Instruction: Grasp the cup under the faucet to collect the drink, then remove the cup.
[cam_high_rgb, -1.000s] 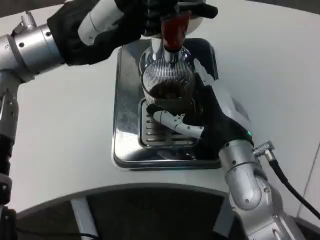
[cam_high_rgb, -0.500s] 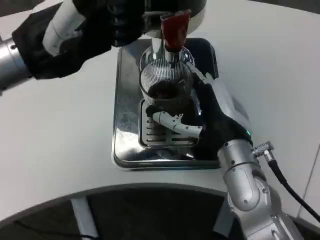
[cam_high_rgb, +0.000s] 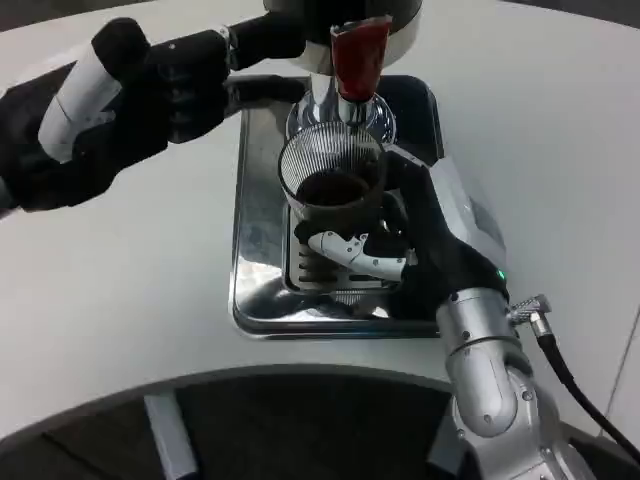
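Ribbed glass cup upright above drip tray grate, directly below red faucet, dark drink inside. Right hand grasping cup from right side. Left hand released, beside tray's far-left corner.

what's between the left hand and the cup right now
In the head view, only bare white table and the left edge of the steel drip tray separate the left hand from the cup.

A clear ribbed cup holds dark brown drink under a red faucet handle; silver tray, white worktop.
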